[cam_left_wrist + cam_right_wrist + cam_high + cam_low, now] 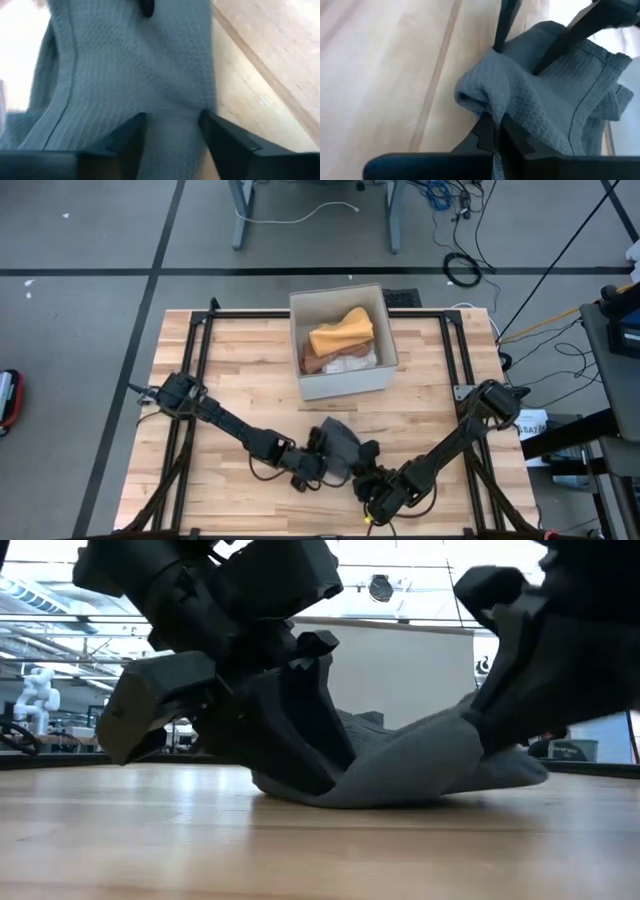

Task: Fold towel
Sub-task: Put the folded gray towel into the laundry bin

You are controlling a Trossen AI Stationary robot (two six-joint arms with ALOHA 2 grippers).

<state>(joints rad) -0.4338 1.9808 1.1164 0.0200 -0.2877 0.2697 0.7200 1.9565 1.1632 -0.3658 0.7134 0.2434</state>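
Towel [338, 446] bunched up between 2 grippers on the table [240, 370]
Right gripper [492, 131] pinched tight on its edge; left gripper [172, 135] spread, straddling the cloth.

Grey waffle-weave towel [547, 107] with a plain stitched hem. Pale blond wood-grain tabletop [230, 370]. Off-white box [345, 380] holding a folded orange cloth [341, 333] above brown and white ones. Matte black arms.

One grey towel [338, 446]; one box [342, 385]; two arms
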